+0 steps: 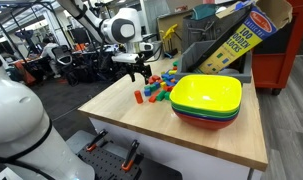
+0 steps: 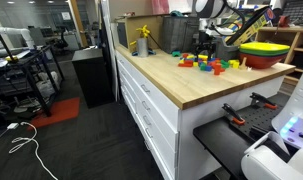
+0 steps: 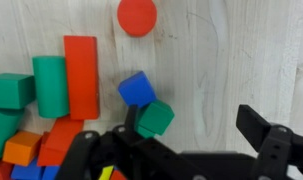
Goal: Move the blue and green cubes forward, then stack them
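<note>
In the wrist view the blue cube (image 3: pixel 137 88) lies on the wooden table with the green cube (image 3: pixel 154 118) touching it just below and to the right. My gripper (image 3: pixel 191 124) is open. Its left finger is above the green cube's left side and its right finger stands well apart over bare wood. The blue cube lies just outside the jaws. In both exterior views the gripper (image 1: pixel 139 70) (image 2: pixel 204 48) hangs low over the pile of toy blocks (image 1: pixel 159 88); the two cubes are too small to pick out there.
A tall red block (image 3: pixel 80 75), a green cylinder (image 3: pixel 49 85) and orange blocks (image 3: pixel 21 148) crowd the left; a red cylinder stands on end at the top middle. Stacked bowls with a yellow one on top (image 1: pixel 206 95) (image 2: pixel 263 50) stand beside the pile. A cardboard box (image 1: pixel 231 40) stands behind.
</note>
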{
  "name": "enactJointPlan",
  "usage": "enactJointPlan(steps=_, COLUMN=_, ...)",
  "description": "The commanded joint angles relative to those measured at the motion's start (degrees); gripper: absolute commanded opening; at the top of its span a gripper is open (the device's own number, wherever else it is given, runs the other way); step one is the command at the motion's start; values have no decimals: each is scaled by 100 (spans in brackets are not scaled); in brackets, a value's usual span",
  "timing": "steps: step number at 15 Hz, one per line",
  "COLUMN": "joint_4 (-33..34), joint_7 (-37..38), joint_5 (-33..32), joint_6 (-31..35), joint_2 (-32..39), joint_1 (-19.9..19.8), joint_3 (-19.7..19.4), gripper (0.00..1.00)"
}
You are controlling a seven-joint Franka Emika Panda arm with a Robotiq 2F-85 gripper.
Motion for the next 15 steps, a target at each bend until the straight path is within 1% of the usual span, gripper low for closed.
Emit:
enactJointPlan(steps=1, joint_4=-56, joint_7=-311, joint_5=-399, joint_6=-120, joint_2=-13, joint_1=-99, joint_3=-79, gripper=100)
enactJointPlan(steps=3, joint_4=-61, joint_7=-569, joint_5=-576, joint_6=-171, joint_2=7, joint_1=-134, joint_3=-84, gripper=100)
enactJointPlan(steps=9, joint_4=-55, joint_7=-1355, joint_5=-669, joint_6=-214, joint_2=185, joint_1=-174, joint_3=-67, gripper=100)
enactJointPlan(steps=13, joint_4=74, joint_7=-1515, joint_5=-943, joint_6=-211, joint_2=421, joint_1=-177, joint_3=-69, gripper=100)
enactJointPlan(steps=15, joint_4=159, joint_7=-1424, joint_5=-1089, joint_6=-150, joint_2=548, joint_1=-178, joint_3=-75, gripper=100)
